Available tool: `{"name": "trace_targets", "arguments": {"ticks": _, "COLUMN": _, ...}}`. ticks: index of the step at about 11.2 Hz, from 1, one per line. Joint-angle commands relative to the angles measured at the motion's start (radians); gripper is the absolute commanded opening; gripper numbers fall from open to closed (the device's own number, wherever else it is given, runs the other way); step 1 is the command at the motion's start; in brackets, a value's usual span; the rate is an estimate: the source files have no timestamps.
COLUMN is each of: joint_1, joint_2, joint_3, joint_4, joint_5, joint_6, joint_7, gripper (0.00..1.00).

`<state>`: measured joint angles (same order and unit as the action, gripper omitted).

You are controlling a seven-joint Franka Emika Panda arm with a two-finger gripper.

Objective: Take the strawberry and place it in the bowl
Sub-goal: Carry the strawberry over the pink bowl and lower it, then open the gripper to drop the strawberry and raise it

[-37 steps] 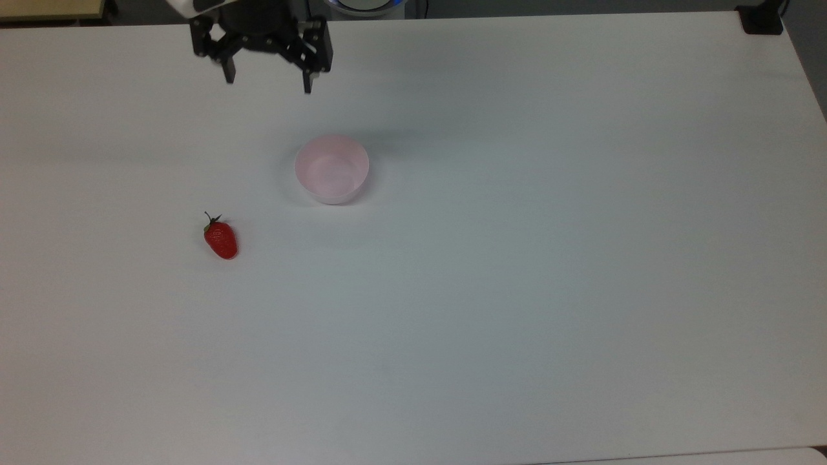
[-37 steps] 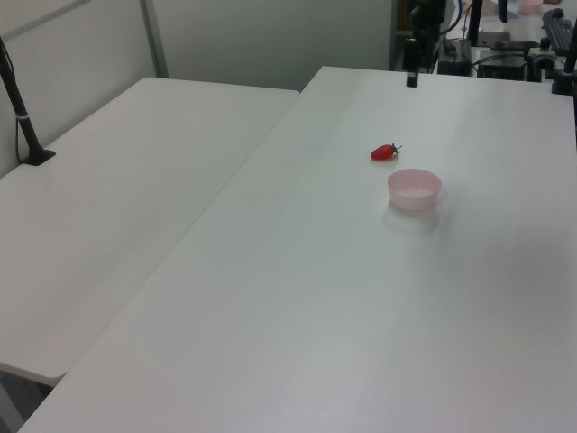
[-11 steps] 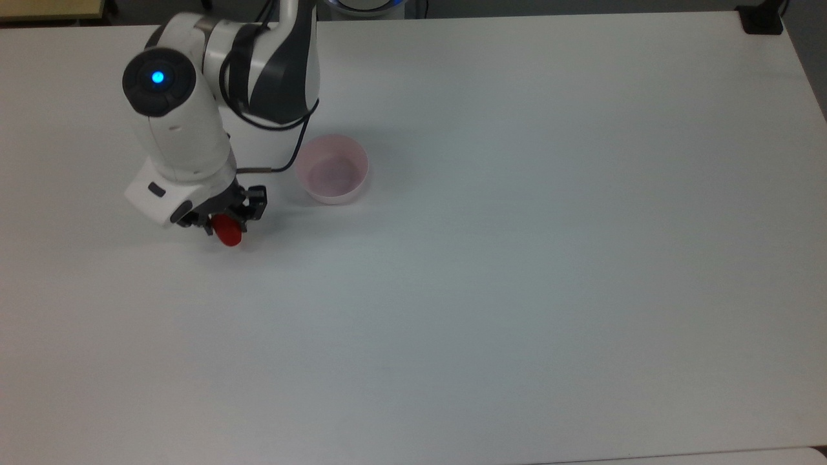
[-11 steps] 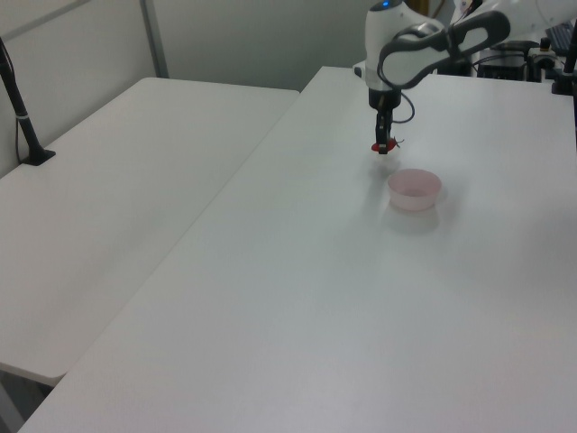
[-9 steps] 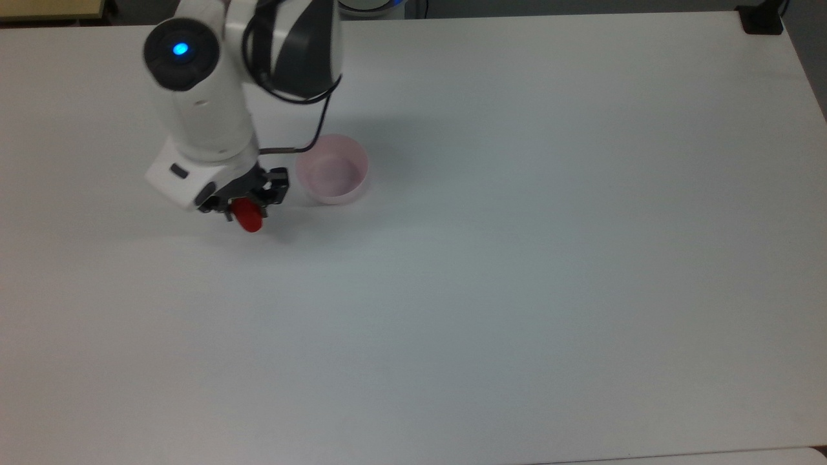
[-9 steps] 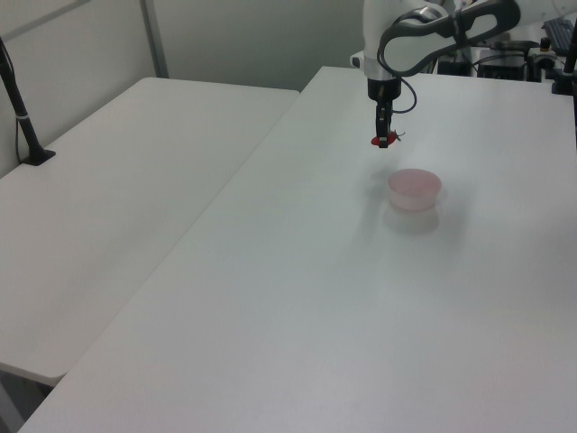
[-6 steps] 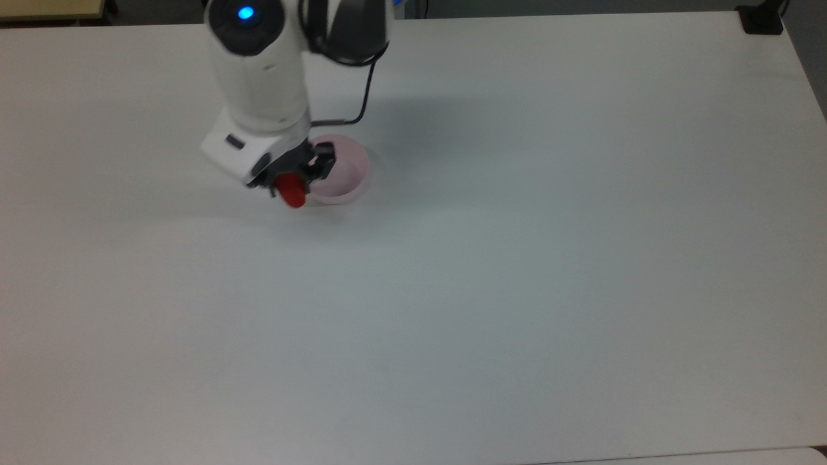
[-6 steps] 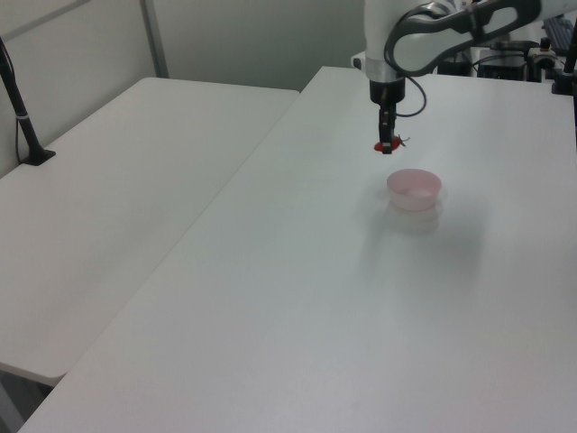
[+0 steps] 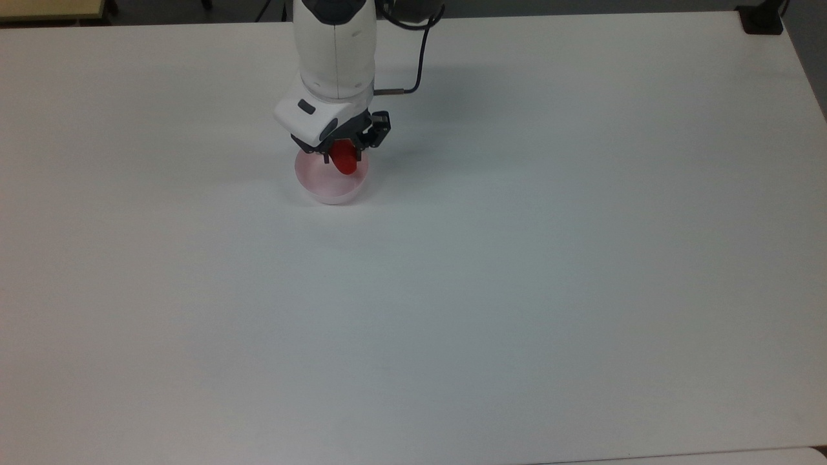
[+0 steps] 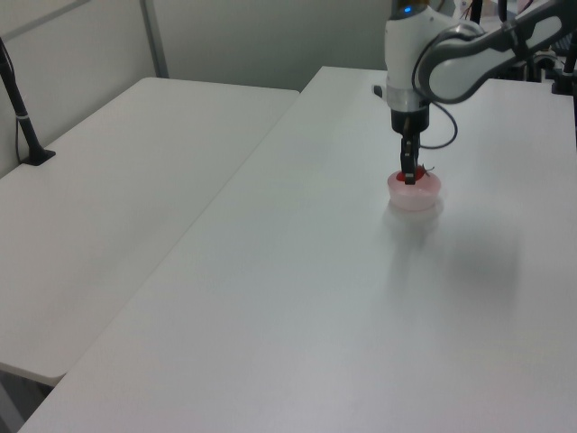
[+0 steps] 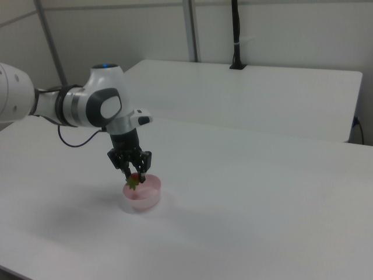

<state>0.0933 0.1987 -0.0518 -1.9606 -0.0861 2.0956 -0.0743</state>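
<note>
The white tabletop (image 9: 517,290) spreads wide under everything; in the left view a second white table (image 10: 108,207) stands alongside it on the left view's left, and in the right view another white table (image 11: 262,93) lies behind it, with a dark post (image 11: 236,35) rising from its far edge.

The white and grey arm (image 9: 334,51) reaches in from the top edge of the top view and points steeply down. In the right view it comes from the right view's left, its rounded joint (image 11: 105,105) above the wrist, with a black cable (image 9: 417,58) looping beside it in the top view.

The pale pink bowl (image 9: 323,187) sits on the tabletop directly beneath the wrist. Its near rim and part of its floor show in the top view; the far part is covered by the arm's end. In the left view (image 10: 416,191) and the right view (image 11: 145,195) it stands upright, low and round.

The black claw (image 9: 345,154) hangs just over the bowl's opening, fingers pointing down, clamped on the strawberry (image 9: 345,161). The red fruit sticks out below and between the fingertips, over the bowl's inside toward its far side in the top view. In the right view its green leafy end (image 11: 133,182) shows under the fingers, at about rim level; whether it touches the bowl I cannot tell. In the left view a sliver of red (image 10: 403,178) shows at the claw's (image 10: 410,174) tip, right at the bowl's rim.
</note>
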Motion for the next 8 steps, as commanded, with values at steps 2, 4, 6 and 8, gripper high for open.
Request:
{"name": "trace_targets", "arguments": {"ticks": 2, "joint_1": 0.008, "joint_2": -0.004, "joint_3": -0.010, "joint_4": -0.055, "joint_5": -0.027, "joint_6": 0.089, "joint_7": 0.076, "gripper": 0.43}}
{"name": "trace_targets", "arguments": {"ticks": 4, "joint_1": 0.002, "joint_2": -0.010, "joint_3": -0.010, "joint_4": -0.044, "joint_5": -0.027, "joint_6": 0.078, "joint_7": 0.077, "gripper": 1.00}}
{"name": "trace_targets", "arguments": {"ticks": 6, "joint_1": 0.009, "joint_2": -0.024, "joint_3": -0.010, "joint_4": -0.003, "joint_5": -0.024, "joint_6": 0.010, "joint_7": 0.080, "gripper": 1.00}}
{"name": "trace_targets", "arguments": {"ticks": 8, "joint_1": 0.016, "joint_2": -0.027, "joint_3": -0.010, "joint_4": 0.086, "joint_5": -0.015, "joint_6": -0.112, "joint_7": 0.082, "gripper": 1.00}}
